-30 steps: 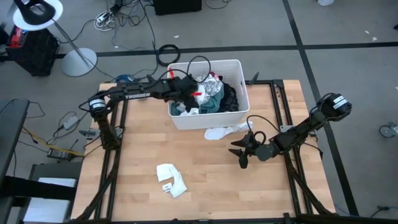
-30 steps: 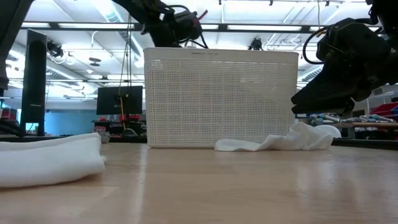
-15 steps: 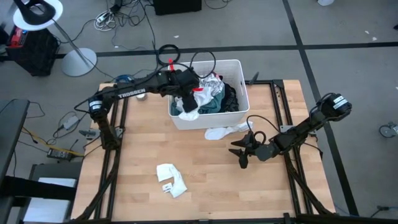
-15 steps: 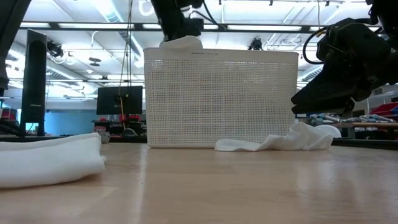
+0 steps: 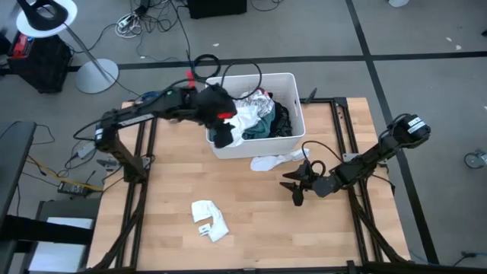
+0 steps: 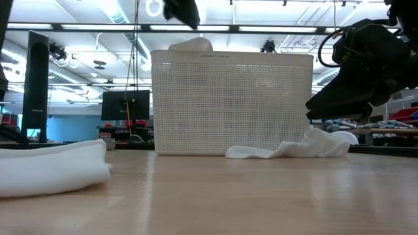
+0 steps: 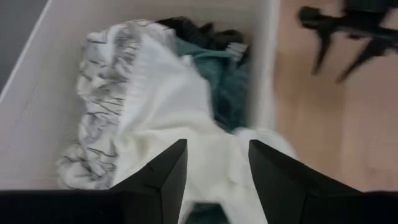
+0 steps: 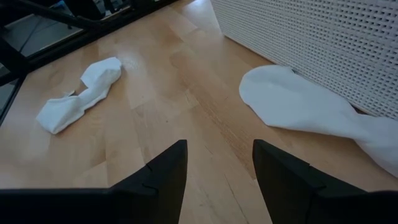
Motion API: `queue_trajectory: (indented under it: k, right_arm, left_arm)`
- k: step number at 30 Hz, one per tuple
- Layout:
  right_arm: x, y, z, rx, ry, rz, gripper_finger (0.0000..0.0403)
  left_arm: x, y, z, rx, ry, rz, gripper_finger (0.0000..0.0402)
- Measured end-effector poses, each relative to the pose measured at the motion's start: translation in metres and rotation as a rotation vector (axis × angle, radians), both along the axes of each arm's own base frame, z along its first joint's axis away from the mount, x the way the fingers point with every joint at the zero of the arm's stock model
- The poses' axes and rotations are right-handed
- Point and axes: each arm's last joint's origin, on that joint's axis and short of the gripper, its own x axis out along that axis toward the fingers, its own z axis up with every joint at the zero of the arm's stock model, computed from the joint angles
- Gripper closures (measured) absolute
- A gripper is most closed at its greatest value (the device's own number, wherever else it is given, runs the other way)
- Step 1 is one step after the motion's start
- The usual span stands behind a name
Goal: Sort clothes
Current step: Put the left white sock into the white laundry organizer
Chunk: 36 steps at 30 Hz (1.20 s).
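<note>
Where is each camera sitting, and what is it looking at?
High view: above the table, looking straight down at the bin; both arms show.
Low view: at tabletop height, facing the bin's wall; the right claw hangs nearby.
Left wrist view: over the bin, looking at the white garment past open fingers.
Right wrist view: low, facing the sock.
All four show white clothes.

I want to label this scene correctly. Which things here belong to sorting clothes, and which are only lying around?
Belong to the job:
- white bin
- teal garment
- leaf-print garment
- plain white garment
- white cloth by the bin
- white sock
- left hand
- right hand

Just lying about:
- lamp base
- floor cables
</note>
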Motion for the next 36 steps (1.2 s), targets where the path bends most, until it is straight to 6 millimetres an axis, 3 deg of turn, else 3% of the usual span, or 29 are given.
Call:
queue_trajectory:
  k: [8,14,27,36]
  right_arm:
    - [0.0,0.0,0.0,0.001,0.001,0.002,0.0219]
    - [0.0,0.0,0.0,0.002,0.001,0.004,0.0219]
    - [0.0,0.0,0.0,0.003,0.001,0.004,0.0219]
    - [0.0,0.0,0.0,0.018,-0.003,-0.002,0.0219]
  left_arm:
    - [-0.033,-0.049,0.009,-0.032,-0.041,-0.04,0.0224]
    - [-0.05,-0.081,-0.01,-0.087,-0.011,-0.021,0.0224]
    - [-0.072,-0.147,-0.105,-0.16,0.158,0.063,0.0224]
    - [-0.081,-0.166,-0.158,-0.229,0.171,0.089,0.0224]
